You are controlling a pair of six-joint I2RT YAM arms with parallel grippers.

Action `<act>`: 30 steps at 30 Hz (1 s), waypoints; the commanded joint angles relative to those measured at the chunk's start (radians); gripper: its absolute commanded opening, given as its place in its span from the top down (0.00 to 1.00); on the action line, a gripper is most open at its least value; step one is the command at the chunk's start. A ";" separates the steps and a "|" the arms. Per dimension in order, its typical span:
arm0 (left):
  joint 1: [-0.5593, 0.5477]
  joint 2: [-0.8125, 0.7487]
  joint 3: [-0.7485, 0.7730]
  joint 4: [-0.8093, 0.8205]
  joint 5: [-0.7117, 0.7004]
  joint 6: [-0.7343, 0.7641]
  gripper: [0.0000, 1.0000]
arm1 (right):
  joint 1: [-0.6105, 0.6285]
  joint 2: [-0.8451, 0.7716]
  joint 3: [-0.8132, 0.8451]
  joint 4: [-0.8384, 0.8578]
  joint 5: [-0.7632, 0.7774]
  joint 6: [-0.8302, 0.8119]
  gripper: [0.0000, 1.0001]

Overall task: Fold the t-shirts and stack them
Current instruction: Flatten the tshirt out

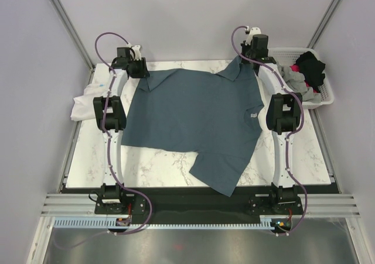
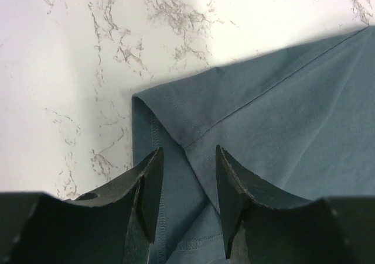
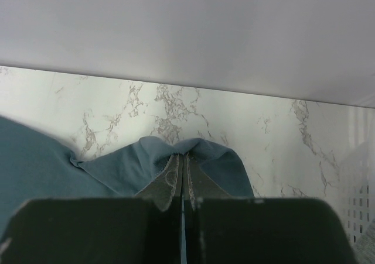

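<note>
A slate-blue t-shirt (image 1: 196,117) lies spread on the marble table (image 1: 158,167), with one part hanging toward the near edge. My left gripper (image 1: 139,69) is open at its far left corner; in the left wrist view the jaws (image 2: 187,158) stand apart over the hemmed sleeve (image 2: 176,109). My right gripper (image 1: 249,62) is shut on the shirt's far right corner; in the right wrist view the jaws (image 3: 181,158) pinch a bunched fold of blue cloth (image 3: 205,150). A white t-shirt (image 1: 88,97) lies at the table's left edge.
A white lattice basket (image 1: 319,91) at the far right holds black, grey and pink clothes (image 1: 307,71). Grey walls close in at the back and sides. The arm bases (image 1: 117,196) stand at the near edge.
</note>
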 commanded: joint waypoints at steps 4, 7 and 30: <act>-0.040 -0.001 0.023 0.017 -0.025 0.021 0.53 | -0.006 -0.058 0.057 0.011 -0.050 0.047 1.00; -0.045 -0.002 0.023 0.014 -0.029 0.024 0.53 | -0.017 -0.058 0.060 0.011 -0.061 0.055 1.00; -0.071 -0.011 0.009 0.043 -0.201 0.037 0.52 | -0.041 -0.089 0.043 0.010 -0.093 0.101 1.00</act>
